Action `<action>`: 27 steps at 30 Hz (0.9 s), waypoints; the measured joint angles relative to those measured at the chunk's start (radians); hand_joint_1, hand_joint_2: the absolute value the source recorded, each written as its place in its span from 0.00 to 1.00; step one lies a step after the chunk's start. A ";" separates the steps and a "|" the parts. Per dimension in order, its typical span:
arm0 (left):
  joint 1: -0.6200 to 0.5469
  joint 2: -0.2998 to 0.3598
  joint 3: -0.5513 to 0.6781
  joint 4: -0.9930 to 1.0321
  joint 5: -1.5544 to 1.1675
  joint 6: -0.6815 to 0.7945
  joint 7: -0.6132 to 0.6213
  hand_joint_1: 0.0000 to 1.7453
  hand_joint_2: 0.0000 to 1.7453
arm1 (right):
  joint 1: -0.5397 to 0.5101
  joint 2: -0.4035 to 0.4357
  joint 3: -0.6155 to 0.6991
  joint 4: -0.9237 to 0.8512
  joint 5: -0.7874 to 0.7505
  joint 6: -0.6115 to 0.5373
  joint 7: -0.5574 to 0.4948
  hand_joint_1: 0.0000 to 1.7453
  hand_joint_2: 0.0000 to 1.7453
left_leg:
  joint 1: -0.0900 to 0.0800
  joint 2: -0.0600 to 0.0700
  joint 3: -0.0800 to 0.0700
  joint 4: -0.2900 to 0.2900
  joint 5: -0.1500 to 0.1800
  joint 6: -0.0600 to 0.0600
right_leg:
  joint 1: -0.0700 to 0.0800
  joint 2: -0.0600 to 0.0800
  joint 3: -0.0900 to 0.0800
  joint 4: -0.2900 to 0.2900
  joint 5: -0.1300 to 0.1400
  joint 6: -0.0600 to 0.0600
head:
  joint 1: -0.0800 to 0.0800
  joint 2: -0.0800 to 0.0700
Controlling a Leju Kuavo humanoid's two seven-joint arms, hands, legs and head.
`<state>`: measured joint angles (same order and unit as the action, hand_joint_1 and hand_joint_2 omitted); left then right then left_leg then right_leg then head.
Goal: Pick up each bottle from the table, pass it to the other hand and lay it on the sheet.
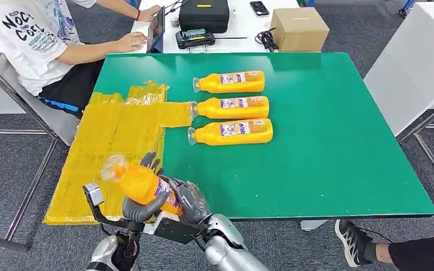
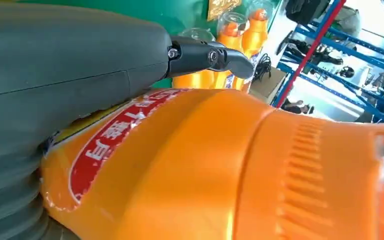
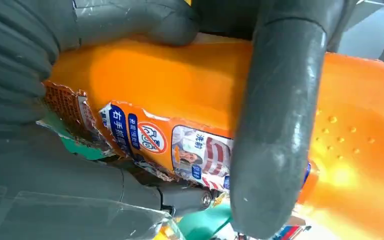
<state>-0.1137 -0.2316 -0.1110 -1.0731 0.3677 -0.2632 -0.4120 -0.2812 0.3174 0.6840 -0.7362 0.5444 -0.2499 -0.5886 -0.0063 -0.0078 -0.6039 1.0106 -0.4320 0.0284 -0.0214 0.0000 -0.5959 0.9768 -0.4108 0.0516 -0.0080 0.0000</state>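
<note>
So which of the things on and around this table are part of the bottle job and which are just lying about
Part of the job:
held bottle, gripped by right hand
three lying bottles
yellow sheet

Just lying about:
cardboard box
black case
phone
cable

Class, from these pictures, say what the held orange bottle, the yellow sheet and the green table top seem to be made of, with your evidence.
The held orange bottle looks like glossy plastic: it shows soft highlights, moulded ribs, and a torn paper or film label. The yellow sheet seems thin translucent plastic film, wrinkled and shiny. The green table top looks matte, possibly a mat or laminate; the pictures leave that open.
</note>
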 measured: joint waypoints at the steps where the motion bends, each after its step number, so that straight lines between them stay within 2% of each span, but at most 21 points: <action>1: 0.000 0.000 0.001 0.000 0.000 0.000 0.000 0.00 1.00 | 0.000 0.000 0.000 0.000 0.000 0.000 0.000 1.00 1.00 | 0.000 0.000 0.000 0.000 0.000 0.000 | 0.000 0.000 0.000 0.000 0.000 0.000 | 0.000 0.000; 3: -0.002 0.002 0.001 0.000 0.000 0.000 -0.001 0.01 1.00 | 0.000 0.000 0.000 0.002 0.000 0.001 0.001 1.00 1.00 | 0.000 0.000 0.000 0.000 0.000 0.000 | 0.000 0.000 0.000 0.000 0.000 0.000 | 0.000 0.000; 5: -0.005 0.002 0.004 0.000 -0.001 0.002 -0.004 1.00 1.00 | 0.000 0.000 0.000 0.005 0.000 0.001 0.003 1.00 1.00 | 0.000 0.000 0.000 0.000 0.000 0.000 | 0.000 0.000 0.000 0.000 0.000 0.000 | 0.000 0.000; 25: -0.007 0.002 0.006 -0.022 -0.040 0.051 -0.031 1.00 1.00 | -0.006 0.002 0.000 0.017 0.003 0.001 0.010 1.00 1.00 | 0.000 0.000 0.000 0.000 0.000 0.000 | 0.000 0.000 0.000 0.000 0.000 0.000 | 0.000 0.000; 26: -0.007 0.002 0.006 -0.022 -0.040 0.051 -0.031 1.00 1.00 | -0.006 0.002 0.000 0.017 0.003 0.001 0.010 0.34 1.00 | 0.000 0.000 0.000 0.000 0.000 0.000 | 0.000 0.000 0.000 0.000 0.000 0.000 | 0.000 0.000; 27: -0.007 0.002 0.006 -0.022 -0.040 0.050 -0.031 1.00 1.00 | -0.006 0.002 0.000 0.017 0.003 0.001 0.010 0.00 1.00 | 0.000 0.000 0.000 0.000 0.000 0.000 | 0.000 0.000 0.000 0.000 0.000 0.000 | 0.000 0.000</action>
<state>-0.1203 -0.2296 -0.1053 -1.0952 0.3277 -0.2129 -0.4433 -0.2867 0.3197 0.6836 -0.7195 0.5478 -0.2491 -0.5787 -0.0063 -0.0074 -0.6038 1.0106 -0.4320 0.0284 -0.0214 0.0002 -0.5959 0.9769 -0.4107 0.0516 -0.0080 0.0000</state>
